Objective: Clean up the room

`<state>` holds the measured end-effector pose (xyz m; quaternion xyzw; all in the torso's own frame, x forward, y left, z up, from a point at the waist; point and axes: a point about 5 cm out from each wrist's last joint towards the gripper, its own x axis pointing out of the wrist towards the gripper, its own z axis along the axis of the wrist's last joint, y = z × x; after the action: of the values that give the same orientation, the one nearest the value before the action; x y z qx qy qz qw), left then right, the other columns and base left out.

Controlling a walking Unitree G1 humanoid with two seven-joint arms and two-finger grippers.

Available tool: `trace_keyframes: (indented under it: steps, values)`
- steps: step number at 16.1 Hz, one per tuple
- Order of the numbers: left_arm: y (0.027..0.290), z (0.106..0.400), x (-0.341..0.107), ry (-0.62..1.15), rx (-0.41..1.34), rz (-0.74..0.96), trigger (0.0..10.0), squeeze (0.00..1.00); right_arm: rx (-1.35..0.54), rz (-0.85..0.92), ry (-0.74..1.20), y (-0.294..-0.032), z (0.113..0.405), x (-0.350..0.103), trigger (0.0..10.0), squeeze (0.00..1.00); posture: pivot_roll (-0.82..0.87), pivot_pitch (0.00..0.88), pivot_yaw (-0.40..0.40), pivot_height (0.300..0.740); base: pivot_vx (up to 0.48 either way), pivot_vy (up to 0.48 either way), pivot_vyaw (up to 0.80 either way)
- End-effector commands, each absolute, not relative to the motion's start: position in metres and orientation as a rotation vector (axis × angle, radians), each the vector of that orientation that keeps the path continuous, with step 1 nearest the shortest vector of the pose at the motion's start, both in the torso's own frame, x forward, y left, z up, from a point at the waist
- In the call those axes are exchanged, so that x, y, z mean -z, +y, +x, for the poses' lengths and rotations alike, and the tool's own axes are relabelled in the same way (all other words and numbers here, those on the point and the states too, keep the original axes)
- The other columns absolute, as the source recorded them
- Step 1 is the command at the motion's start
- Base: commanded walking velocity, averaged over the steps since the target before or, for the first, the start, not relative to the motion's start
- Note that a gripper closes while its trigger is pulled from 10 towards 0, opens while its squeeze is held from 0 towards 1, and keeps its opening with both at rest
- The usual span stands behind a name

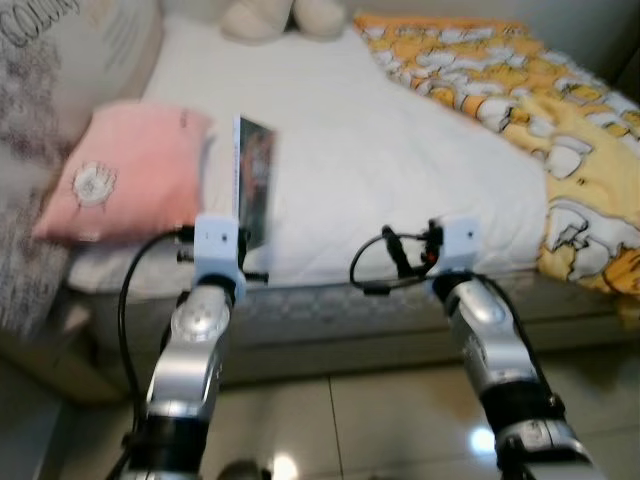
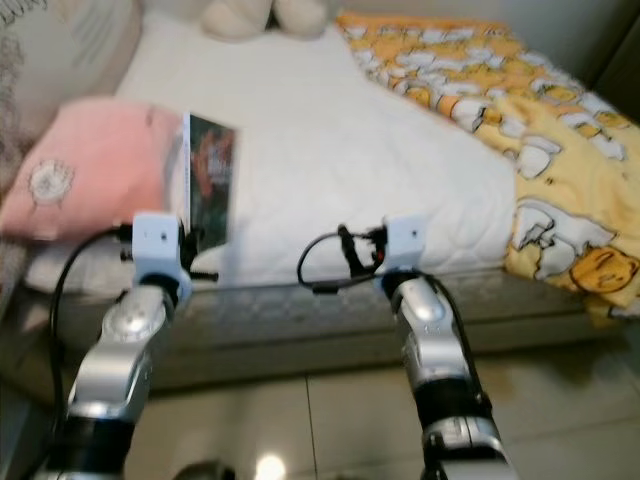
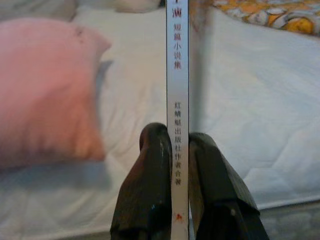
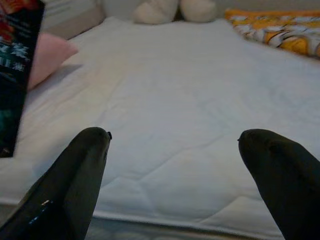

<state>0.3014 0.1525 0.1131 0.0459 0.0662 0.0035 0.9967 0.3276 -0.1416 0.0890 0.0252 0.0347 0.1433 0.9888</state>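
left pincer (image 3: 175,150) clamps book (image 1: 254,180) upright | spine lettering in left wrist view | right pincer (image 4: 175,155) wide

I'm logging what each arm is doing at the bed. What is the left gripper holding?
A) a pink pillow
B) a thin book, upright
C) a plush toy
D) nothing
B: the left gripper has its two black fingers shut on the spine of a thin book that stands upright above the white mattress.
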Motion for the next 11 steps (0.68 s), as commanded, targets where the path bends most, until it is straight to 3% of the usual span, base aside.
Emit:
trace_keyframes:
  steps: [1, 4, 8, 10, 11]
  values:
    - [0.153, 0.304, -0.122, 0.087, -0.019, 0.102, 10.0, 0.0, -0.31, 0.05, 0.042, -0.138, 0.327, -0.094, 10.0, 0.0, 0.03, 0.0, -0.04, 0.74, 0.0, -0.439, 0.48]
    - [0.153, 0.304, -0.122, 0.09, -0.025, 0.106, 10.0, 0.0, -0.305, 0.058, 0.051, -0.139, 0.327, -0.092, 10.0, 0.0, 0.03, 0.0, -0.037, 0.74, 0.0, -0.439, 0.48]
    - [0.155, 0.305, -0.124, 0.078, -0.045, 0.078, 10.0, 0.0, -0.299, 0.06, 0.052, -0.141, 0.328, -0.093, 10.0, 0.0, 0.03, 0.0, -0.037, 0.74, 0.197, 0.0, 0.48]
    - [0.167, 0.304, -0.124, 0.077, -0.127, 0.112, 10.0, 0.0, -0.185, 0.088, -0.004, -0.153, 0.332, -0.101, 10.0, 0.0, 0.03, 0.0, -0.039, 0.74, 0.0, 0.0, 0.47]
    - [0.185, 0.298, -0.123, 0.078, -0.21, 0.128, 10.0, 0.0, -0.037, 0.082, -0.052, -0.168, 0.331, -0.106, 10.0, 0.0, 0.03, 0.0, -0.04, 0.74, 0.0, 0.0, 0.44]
